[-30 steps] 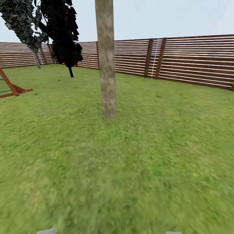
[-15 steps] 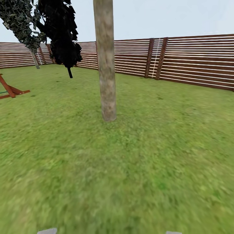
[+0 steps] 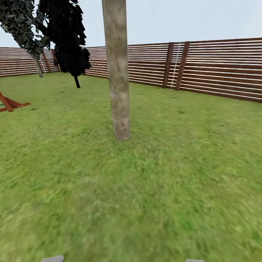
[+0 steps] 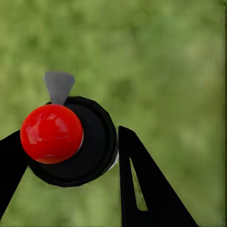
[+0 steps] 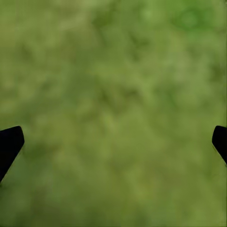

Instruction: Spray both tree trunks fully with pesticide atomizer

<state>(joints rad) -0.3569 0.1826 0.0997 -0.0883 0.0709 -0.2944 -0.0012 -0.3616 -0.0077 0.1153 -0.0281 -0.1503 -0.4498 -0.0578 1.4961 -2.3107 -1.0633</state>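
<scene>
Head view: a tree trunk (image 3: 117, 69), pale beige-grey with darker blotches, stands upright on the grass floor (image 3: 145, 189), a little left of centre at middle distance. Its base meets the lawn; its top runs past the upper edge. No white specks can be made out on the bark at this size. Far left: a dark leaf crown (image 3: 67, 36) hangs low, with a thin dark stem below it. Beside it, further left, a greyer crown (image 3: 20, 22) on a slim leaning trunk. A brown slat fence (image 3: 218, 67) rings the far side of the garden, from far left to right. At the left edge, a reddish wooden frame (image 3: 11, 103) sits on the grass.

Left wrist view: left hand (image 4: 71, 156) is closed around the pesticide atomizer (image 4: 71, 142), seen from above: a black round body, red glossy cap, grey nozzle pointing away. One dark finger sits on each side, touching the body. Blurred grass behind.

Right wrist view: right hand (image 5: 113, 142) is spread wide, fingertips (image 5: 9, 142) at opposite edges, nothing between them. Blurred grass beyond.
</scene>
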